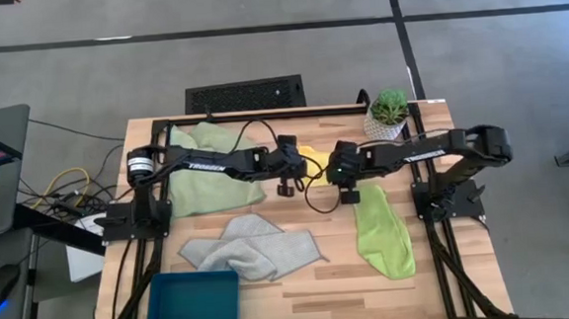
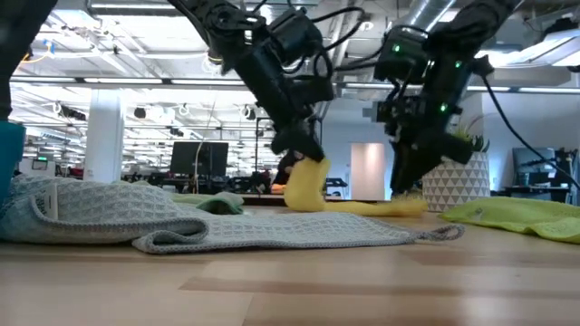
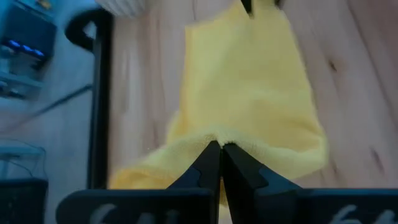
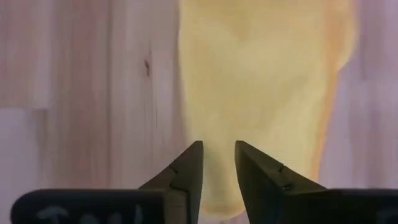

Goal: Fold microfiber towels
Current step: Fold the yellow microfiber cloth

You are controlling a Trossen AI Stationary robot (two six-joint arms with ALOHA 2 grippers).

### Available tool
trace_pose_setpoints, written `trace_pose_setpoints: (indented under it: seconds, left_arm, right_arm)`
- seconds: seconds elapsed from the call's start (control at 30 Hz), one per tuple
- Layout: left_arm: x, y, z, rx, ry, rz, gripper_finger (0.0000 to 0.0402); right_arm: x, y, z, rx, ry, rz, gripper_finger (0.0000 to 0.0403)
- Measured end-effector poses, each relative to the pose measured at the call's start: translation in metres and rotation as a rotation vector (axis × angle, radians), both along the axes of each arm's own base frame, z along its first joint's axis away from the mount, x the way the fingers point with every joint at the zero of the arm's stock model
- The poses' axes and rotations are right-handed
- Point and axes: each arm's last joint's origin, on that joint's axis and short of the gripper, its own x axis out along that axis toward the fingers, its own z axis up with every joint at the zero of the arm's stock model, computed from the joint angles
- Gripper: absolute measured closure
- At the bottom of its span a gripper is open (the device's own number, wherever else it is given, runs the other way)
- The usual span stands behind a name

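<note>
The bright yellow towel [image 1: 314, 162] lies at the table's middle, between my two grippers. My left gripper [image 3: 220, 147] is shut on its left end, raised off the wood [image 2: 306, 186]. My right gripper [image 4: 218, 158] stands over its right end [image 2: 404, 206] with narrow jaws and yellow cloth between them. A lime green towel [image 1: 384, 233] lies flat at the right. A sage green towel [image 1: 204, 169] lies under my left arm, and a pale grey-green towel [image 1: 252, 250] lies crumpled near the front. My left gripper pinches the yellow towel's bunched edge [image 3: 214, 134] between its two fingertips, slanting down from the table's left. That end is lifted and hangs below the fingers [image 2: 304, 156]; the rest trails on the table. My right gripper has the towel's other end [image 4: 219, 186] between its two fingers, coming steeply from above. That end stays low, close to the table.
A teal bin [image 1: 192, 302] stands at the front left corner. A potted plant in a white pot [image 1: 389, 115] stands at the far right. Black frame rails [image 1: 427, 185] run along both sides of the table.
</note>
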Motion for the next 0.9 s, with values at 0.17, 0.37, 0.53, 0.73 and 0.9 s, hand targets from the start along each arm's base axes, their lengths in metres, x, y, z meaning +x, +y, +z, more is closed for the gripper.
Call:
trace_pose_setpoints:
  seconds: [0.17, 0.37, 0.53, 0.73, 0.9]
  left_arm:
    - [0.013, 0.002, -0.005, 0.004, 0.007, -0.021, 0.0401]
    - [0.029, 0.003, 0.000, 0.042, -0.014, -0.068, 0.0401]
    - [0.045, 0.002, 0.003, 0.031, -0.054, -0.142, 0.0401]
    - [0.058, 0.004, 0.000, 0.046, -0.074, -0.160, 0.0401]
    - [0.069, 0.006, -0.008, 0.052, -0.087, -0.162, 0.0401]
  right_arm:
    - [-0.012, 0.002, 0.022, -0.033, -0.047, -0.045, 0.0287]
    - [-0.024, 0.004, 0.037, -0.025, -0.073, -0.068, 0.0285]
    - [-0.029, 0.007, 0.044, -0.027, -0.090, -0.069, 0.0285]
    - [-0.039, 0.010, 0.050, -0.032, -0.067, -0.081, 0.0285]
    - [-0.041, 0.011, 0.050, -0.028, -0.054, -0.088, 0.0285]
